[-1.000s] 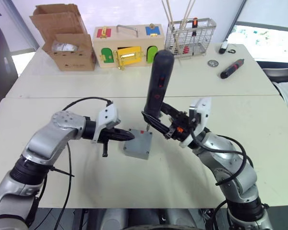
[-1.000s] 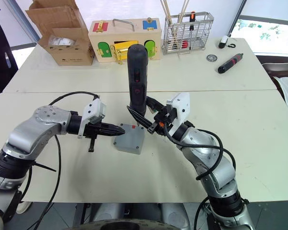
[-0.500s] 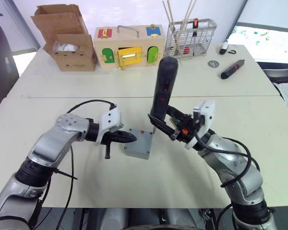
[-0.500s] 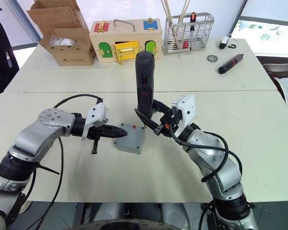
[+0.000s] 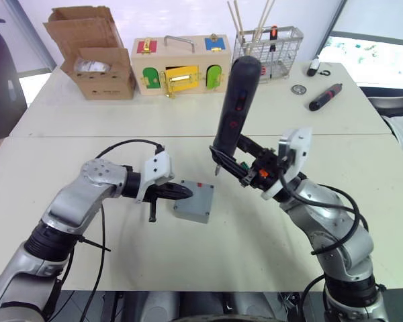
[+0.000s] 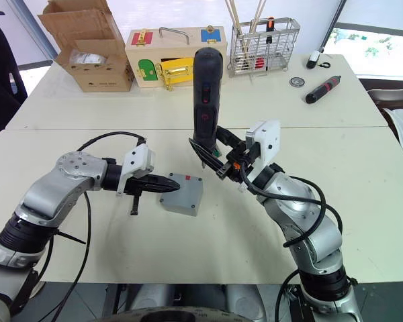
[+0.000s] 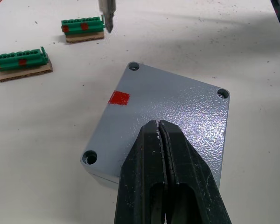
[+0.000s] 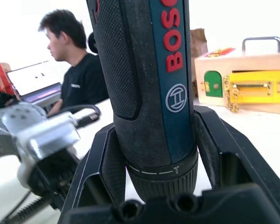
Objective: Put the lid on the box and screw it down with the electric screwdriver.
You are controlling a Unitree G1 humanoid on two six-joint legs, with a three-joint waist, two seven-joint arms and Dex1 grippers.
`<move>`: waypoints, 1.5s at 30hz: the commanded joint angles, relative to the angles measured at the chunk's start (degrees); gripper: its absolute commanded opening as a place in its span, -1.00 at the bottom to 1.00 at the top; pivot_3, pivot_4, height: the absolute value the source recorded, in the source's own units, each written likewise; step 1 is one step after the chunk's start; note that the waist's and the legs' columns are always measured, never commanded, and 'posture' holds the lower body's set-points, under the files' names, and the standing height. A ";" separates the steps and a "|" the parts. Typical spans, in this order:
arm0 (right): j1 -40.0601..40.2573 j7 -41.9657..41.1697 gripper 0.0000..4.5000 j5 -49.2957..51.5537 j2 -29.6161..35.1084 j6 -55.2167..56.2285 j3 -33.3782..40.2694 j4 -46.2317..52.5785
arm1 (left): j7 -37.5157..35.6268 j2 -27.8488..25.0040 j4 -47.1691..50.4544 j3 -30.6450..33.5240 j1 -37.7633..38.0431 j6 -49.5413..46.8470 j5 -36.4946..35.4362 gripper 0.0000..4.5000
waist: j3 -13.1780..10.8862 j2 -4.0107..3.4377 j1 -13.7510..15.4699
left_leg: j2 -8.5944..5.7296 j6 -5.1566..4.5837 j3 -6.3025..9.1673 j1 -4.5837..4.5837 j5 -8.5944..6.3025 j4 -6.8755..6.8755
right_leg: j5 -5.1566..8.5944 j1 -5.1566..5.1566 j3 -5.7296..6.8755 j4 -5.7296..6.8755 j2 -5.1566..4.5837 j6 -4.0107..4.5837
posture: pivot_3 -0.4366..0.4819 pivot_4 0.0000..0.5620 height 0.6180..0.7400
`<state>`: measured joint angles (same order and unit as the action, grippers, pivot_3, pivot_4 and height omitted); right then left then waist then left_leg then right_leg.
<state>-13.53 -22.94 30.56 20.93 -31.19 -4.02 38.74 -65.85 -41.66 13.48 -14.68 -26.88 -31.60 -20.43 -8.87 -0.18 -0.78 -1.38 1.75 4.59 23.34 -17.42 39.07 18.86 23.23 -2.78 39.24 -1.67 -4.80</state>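
So your lid (image 7: 165,112) already sits on the box (image 5: 194,202) mid-counter, pinned by the pressed-together left gripper (image 5: 186,193), while the right gripper (image 5: 236,169) clamps the electric screwdriver (image 5: 233,110) upright above it, with some corner screws already driven, I judge.

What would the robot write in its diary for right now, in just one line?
lid: on box | left gripper: shut, tips over lid | right gripper: shut on screwdriver, upright, bit off the lid
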 commanded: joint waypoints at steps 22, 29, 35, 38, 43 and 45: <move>2.46 -1.28 -0.21 0.92 -1.05 0.79 -1.42 1.90 | 0.28 0.21 -0.49 -1.13 0.88 -0.02 2.16 -1.00 | 0.00 0.00 0.00 | 0.00 0.00 0.01 0.00 0.00 0.01 | 0.00 -0.01 0.01 0.00 0.01 0.00 | -0.05 -0.47 1.00; 3.82 -2.35 -0.21 -1.58 -1.25 3.33 -2.77 0.12 | 0.34 -0.06 -0.23 -0.80 1.09 -0.24 2.19 -1.00 | 0.01 0.00 -0.08 | 0.00 0.00 0.01 -0.04 0.00 0.00 | 0.00 -0.03 0.01 0.02 0.02 0.00 | -0.05 -0.47 1.00; 2.89 -2.38 -0.21 -2.55 -1.92 4.49 -2.72 -0.87 | 0.26 -0.14 -0.16 -0.79 0.98 -0.29 2.19 -1.00 | 0.01 0.00 -0.08 | 0.00 0.00 0.02 -0.05 0.00 0.00 | 0.00 -0.04 0.01 0.02 0.02 0.00 | -0.05 -0.47 1.00; 2.73 -2.46 -0.21 -2.86 -1.98 4.73 -2.72 -1.04 | 0.24 -0.13 -0.17 -0.82 0.93 -0.26 2.21 -1.00 | 0.01 0.00 -0.07 | 0.00 0.00 0.02 -0.05 0.00 0.01 | 0.00 -0.04 0.01 0.02 0.02 0.00 | -0.05 -0.47 1.00; 3.49 -2.87 -0.21 -3.42 -1.60 4.87 -2.95 -1.15 | 0.29 -0.05 -0.22 -0.81 0.89 -0.30 2.19 -1.00 | 0.02 0.00 -0.07 | 0.00 0.00 0.01 -0.05 0.00 0.00 | 0.00 -0.04 0.01 0.02 0.02 0.00 | -0.05 -0.47 1.00; 3.62 -3.02 -0.21 -3.50 -1.50 4.76 -2.84 -1.28 | 0.29 0.00 -0.26 -0.83 0.79 -0.39 2.16 -1.00 | 0.02 0.00 -0.06 | 0.00 0.00 0.01 -0.05 0.00 0.01 | 0.00 -0.04 0.01 0.02 0.02 0.00 | -0.05 -0.47 1.00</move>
<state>-9.74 -25.70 27.16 19.58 -27.80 -6.94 35.81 -65.77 -40.97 13.56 -14.80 -26.75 -31.05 -19.36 -8.85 -0.18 -0.85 -1.38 1.75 4.60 23.29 -17.41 39.07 18.86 23.18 -2.77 39.26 -1.65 -4.80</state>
